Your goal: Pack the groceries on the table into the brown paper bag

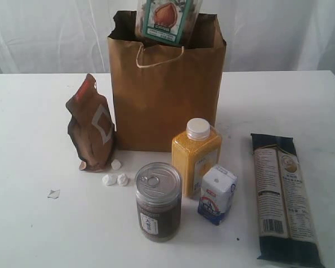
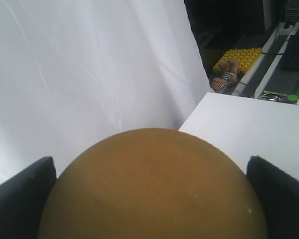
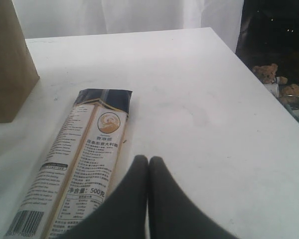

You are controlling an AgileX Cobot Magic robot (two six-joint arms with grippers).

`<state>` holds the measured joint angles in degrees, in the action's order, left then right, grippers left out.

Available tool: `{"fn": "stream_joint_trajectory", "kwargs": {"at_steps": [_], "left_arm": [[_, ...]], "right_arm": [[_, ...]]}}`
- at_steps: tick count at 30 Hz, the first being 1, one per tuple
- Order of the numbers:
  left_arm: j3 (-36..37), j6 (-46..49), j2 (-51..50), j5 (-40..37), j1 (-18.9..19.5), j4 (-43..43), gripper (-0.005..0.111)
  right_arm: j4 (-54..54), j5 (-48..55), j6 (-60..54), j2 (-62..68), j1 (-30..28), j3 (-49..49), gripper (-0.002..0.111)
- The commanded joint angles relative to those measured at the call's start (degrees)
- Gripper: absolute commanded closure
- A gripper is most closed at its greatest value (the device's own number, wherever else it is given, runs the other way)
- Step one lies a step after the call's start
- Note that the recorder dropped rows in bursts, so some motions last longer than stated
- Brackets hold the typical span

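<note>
Nearest: dark pull-tab can (image 1: 158,201) upright at centre of the table (image 1: 33,223); long dark noodle packet (image 1: 283,195) flat at near right. Right gripper (image 3: 148,199), fingers pressed together and empty, hangs just right of the packet's near end.

Behind the can: small white-blue carton (image 1: 217,194), then yellow white-capped bottle (image 1: 196,156), both upright.

Brown foil pouch (image 1: 92,128) stands left of the brown paper bag (image 1: 164,100).

Farthest: bag upright and open, clear jar (image 1: 166,19) slightly tilted at its mouth. Left gripper (image 2: 152,199) spread wide, fingers (image 2: 20,199) either side of the jar's gold lid (image 2: 152,164), not gripping it.
</note>
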<state>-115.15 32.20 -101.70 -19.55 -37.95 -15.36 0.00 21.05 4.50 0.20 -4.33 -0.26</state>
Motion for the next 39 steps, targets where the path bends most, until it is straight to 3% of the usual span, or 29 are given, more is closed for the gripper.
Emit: {"fn": "stream_joint_trajectory", "kwargs": {"at_steps": [1,4,12,18,25,39], "left_arm": [[-0.12,-0.37,1.12,-0.51,-0.12,2.54,0.107],[-0.12,-0.37,1.12,-3.12,-0.12,2.82,0.101],[-0.12,-0.37,1.12,-4.21,-0.12,3.06,0.063],[-0.12,-0.5,1.12,-4.49,0.0,3.06,0.054],[-0.12,-0.72,1.12,-4.49,0.0,3.06,0.029],[-0.12,-1.85,1.12,-4.83,0.0,3.06,0.027]], "right_arm": [[0.0,-0.3,0.22,-0.2,-0.06,0.26,0.108],[0.0,-0.3,0.22,-0.2,-0.06,0.26,0.108],[0.0,-0.3,0.22,-0.2,-0.06,0.26,0.108],[0.0,-0.3,0.22,-0.2,-0.06,0.26,0.108],[0.0,-0.3,0.22,-0.2,-0.06,0.26,0.108],[0.0,-0.3,0.22,-0.2,-0.06,0.26,0.108]]}}
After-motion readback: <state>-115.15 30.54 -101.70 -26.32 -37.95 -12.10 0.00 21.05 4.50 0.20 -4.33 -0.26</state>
